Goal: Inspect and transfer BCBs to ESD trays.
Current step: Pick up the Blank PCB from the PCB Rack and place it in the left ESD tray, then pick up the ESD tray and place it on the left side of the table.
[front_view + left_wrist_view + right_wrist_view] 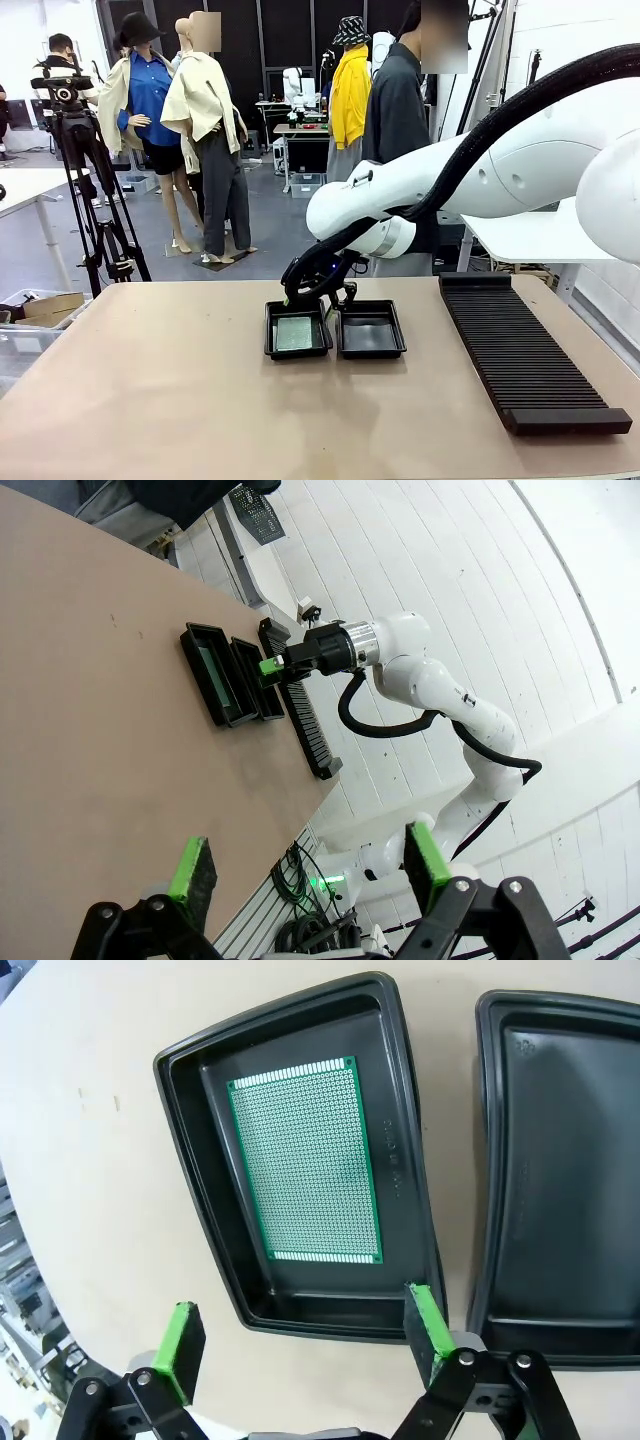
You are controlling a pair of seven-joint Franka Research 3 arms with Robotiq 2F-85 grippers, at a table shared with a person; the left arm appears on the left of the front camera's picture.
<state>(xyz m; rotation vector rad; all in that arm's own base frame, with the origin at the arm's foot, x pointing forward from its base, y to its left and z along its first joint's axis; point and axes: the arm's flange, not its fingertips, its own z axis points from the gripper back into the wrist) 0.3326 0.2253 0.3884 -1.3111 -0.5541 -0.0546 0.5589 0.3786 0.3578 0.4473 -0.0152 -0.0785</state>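
Bare tabletop (150,400) lies nearest us in the front view; beyond it, near the middle, two black trays sit side by side, just apart. The left tray (270,335) holds one green board (294,333) lying flat on its floor, while the right tray (370,335) looks empty. A long ribbed rack (520,350) runs along the table's right side, and we make out no boards in its slots. The right arm (480,170) reaches across from the right and sets the right gripper (318,298) just above the far rim of the left tray. A person (400,110) stands behind the table. From the left wrist view, we look between the left gripper (308,870) and its two green pads, spread wide with nothing between them, hanging well away from the trays, which show small and far off beside the rack. From the right wrist view, we look straight down past the right gripper's fingers, which stand wide apart and hold nothing; the board (310,1165) rests square inside its tray, clear of both pads, one of which hangs over the tray's near rim. We judge one board transferred. The second tray is yet to be filled, and we see no further board waiting on the table.
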